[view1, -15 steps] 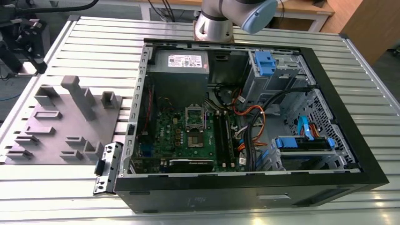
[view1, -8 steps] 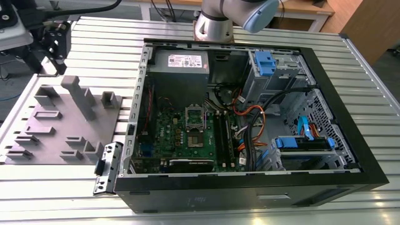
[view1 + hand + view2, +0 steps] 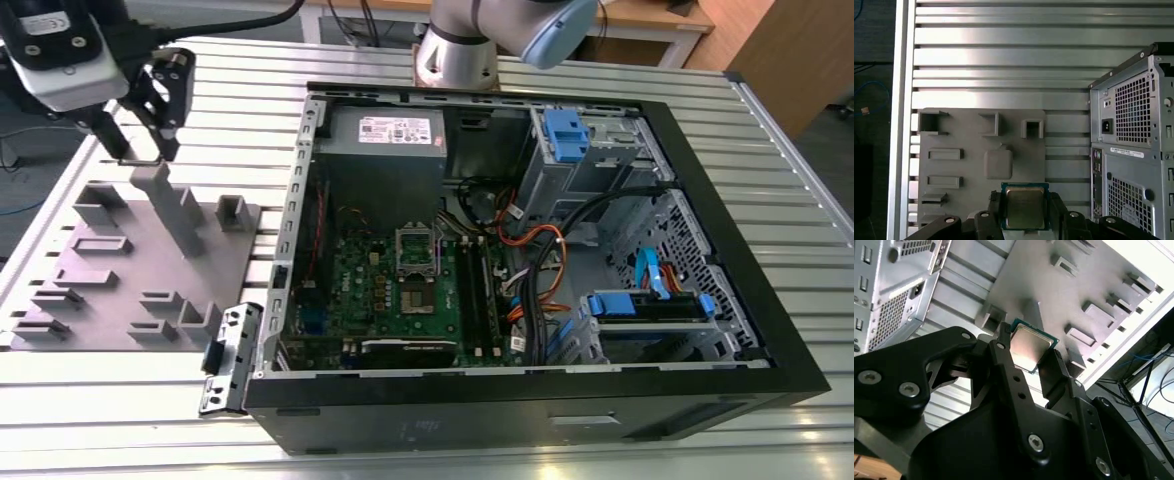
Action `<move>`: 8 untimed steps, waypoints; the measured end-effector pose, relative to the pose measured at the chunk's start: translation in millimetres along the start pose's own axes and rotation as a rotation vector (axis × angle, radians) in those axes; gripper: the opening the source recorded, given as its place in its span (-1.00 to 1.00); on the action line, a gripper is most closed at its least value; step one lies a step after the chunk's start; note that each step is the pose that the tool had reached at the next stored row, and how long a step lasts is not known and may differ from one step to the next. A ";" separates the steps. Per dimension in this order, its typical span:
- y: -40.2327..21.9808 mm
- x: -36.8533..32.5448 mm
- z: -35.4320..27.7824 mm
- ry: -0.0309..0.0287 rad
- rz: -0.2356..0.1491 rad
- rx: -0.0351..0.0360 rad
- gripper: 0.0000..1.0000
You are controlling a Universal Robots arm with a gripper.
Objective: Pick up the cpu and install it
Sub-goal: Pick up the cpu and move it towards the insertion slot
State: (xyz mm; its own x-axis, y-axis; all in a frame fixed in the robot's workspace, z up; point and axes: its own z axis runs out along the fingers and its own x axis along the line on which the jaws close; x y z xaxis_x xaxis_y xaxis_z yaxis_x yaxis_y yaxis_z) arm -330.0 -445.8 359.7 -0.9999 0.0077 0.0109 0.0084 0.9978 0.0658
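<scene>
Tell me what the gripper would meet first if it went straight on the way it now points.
Probably the grey fixture tray, at or near its tall upright post just below the gripper. The cpu it holds would likely touch first. Depth is unclear.

silvery square cpu (image 3: 1024, 207) gripped in pincer (image 3: 1025, 211)

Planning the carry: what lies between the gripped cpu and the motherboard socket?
In the exterior view: grey fixture tray, then the case's side wall and some motherboard before the socket.
</scene>
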 end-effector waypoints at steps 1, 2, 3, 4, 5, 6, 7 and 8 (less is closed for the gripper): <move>-0.1 -4.5 0.0 0.0000 0.000 0.0000 -0.06; -0.1 -9.0 -0.1 0.0000 0.000 0.0000 -0.06; -0.2 -13.7 -0.2 0.0001 0.000 0.0000 -0.06; -0.3 -18.2 -0.2 0.0001 0.000 0.0000 -0.06; -0.4 -22.7 -0.2 0.0002 0.000 -0.0001 -0.06; -0.5 -27.3 -0.3 0.0002 0.000 0.0000 -0.06; -0.6 -31.8 -0.3 0.0002 0.000 -0.0001 -0.06; -0.7 -36.2 -0.4 0.0003 0.000 0.0000 -0.06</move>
State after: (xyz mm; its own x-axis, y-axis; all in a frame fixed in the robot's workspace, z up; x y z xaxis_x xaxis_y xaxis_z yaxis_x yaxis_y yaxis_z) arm -293.8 -446.9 359.7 -0.9999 0.0078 0.0112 0.0085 0.9978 0.0658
